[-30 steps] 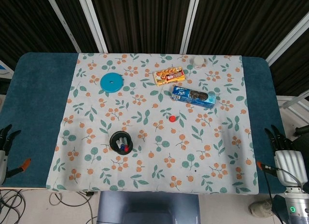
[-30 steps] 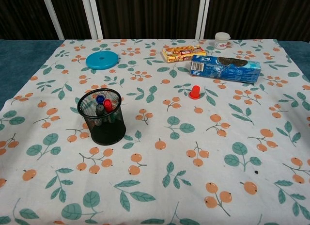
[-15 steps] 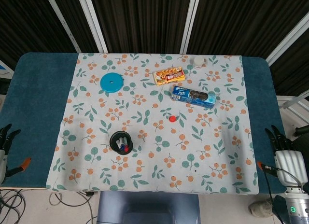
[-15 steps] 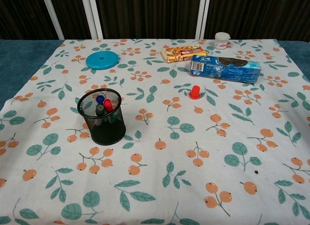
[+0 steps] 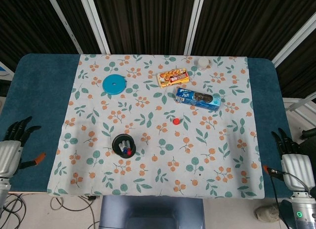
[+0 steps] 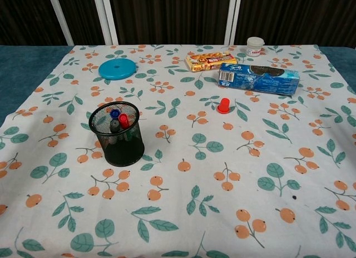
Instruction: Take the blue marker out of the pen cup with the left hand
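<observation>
At the table's nine o'clock edge in the head view, the left hand [image 5: 11, 151] is seen over the blue table cover [image 5: 42, 98], fingers spread apart and nothing held; it stands well apart from the pen cup [image 5: 123, 144]. At about four o'clock, off the table's corner, the right hand [image 5: 293, 162] is seen with fingers likewise apart and empty. Neither hand is shown in the chest view.

The black mesh pen cup is set upright on the floral cloth [image 5: 163, 165], toward eight o'clock from the cloth's middle. Inside it the blue marker [image 6: 114, 114] is stood cap upward, at the cup's eleven o'clock side in the chest view, just beside a red marker [image 6: 124, 120] and a grey-capped marker [image 6: 114, 125].

Toward ten o'clock a blue round lid [image 5: 114, 84] is laid flat. Near twelve o'clock a yellow snack box [image 5: 173, 78] and a blue biscuit pack [image 5: 198, 97] are laid close together, with a small white jar [image 5: 203, 63] beyond them. A small red cap [image 5: 176, 121] is placed near the cloth's middle.
</observation>
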Action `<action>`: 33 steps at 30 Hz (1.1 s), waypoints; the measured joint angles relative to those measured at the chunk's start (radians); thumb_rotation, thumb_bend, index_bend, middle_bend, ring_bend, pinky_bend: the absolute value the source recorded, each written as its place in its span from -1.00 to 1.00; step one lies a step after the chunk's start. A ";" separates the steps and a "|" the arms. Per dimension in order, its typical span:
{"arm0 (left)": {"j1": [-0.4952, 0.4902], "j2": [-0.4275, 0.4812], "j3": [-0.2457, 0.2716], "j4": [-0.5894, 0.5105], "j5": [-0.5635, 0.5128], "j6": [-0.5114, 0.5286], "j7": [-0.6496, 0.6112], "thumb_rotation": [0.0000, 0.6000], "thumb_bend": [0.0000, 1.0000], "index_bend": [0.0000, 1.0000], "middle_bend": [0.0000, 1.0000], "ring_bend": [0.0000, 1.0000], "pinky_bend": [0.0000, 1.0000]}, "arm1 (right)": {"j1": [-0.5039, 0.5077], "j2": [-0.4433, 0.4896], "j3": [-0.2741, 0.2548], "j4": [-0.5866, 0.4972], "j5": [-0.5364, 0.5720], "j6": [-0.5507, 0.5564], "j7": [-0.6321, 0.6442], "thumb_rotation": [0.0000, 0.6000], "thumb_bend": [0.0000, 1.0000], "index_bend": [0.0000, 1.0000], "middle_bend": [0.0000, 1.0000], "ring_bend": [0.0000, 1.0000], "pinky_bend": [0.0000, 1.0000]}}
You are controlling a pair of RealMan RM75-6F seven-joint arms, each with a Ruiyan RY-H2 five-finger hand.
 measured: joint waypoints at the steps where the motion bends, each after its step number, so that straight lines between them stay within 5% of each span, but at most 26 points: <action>1: -0.023 0.009 -0.004 -0.003 0.002 -0.034 -0.014 1.00 -0.61 -0.53 -0.97 -1.00 -1.00 | 0.000 0.000 0.000 -0.001 0.002 -0.001 -0.002 1.00 -0.72 -0.83 -0.93 -0.69 -0.52; 9: -0.261 0.013 -0.050 0.008 0.001 -0.319 -0.081 1.00 -0.60 -0.48 -0.97 -1.00 -1.00 | -0.004 0.000 0.003 -0.004 0.013 0.001 -0.008 1.00 -0.72 -0.83 -0.93 -0.69 -0.52; 33: -0.457 -0.263 -0.039 0.099 -0.005 -0.436 -0.079 1.00 -0.37 -0.23 -0.91 -1.00 -1.00 | -0.006 0.002 0.006 -0.005 0.015 0.001 -0.001 1.00 -0.72 -0.83 -0.93 -0.68 -0.52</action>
